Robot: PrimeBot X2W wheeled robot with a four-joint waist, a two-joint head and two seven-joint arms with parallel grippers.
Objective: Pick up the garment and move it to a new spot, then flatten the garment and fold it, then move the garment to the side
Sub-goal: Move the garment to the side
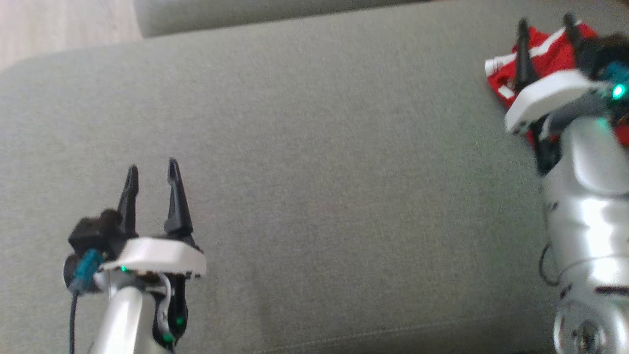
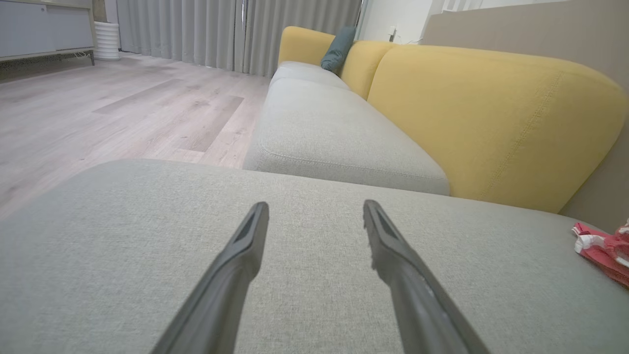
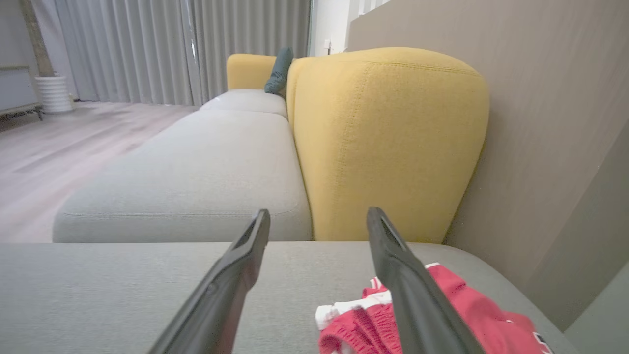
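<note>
Your left gripper [image 1: 152, 166] & right gripper [image 1: 545, 20]: fingers apart, nothing held. Red jersey [image 1: 549, 56] lies bunched at far right corner of cushion [image 1: 319, 147], under right gripper. Fits pre-pickup or parked aside; check its folds before acting.

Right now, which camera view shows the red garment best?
The right wrist view: the garment lies close, bunched on the cushion. In the head view the right gripper partly covers it; the left wrist view catches a corner.

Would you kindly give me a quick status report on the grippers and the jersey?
Left gripper open over cushion. Right gripper open above jersey, not gripping. Jersey bunched at cushion's right end. No obstruction seen.
</note>
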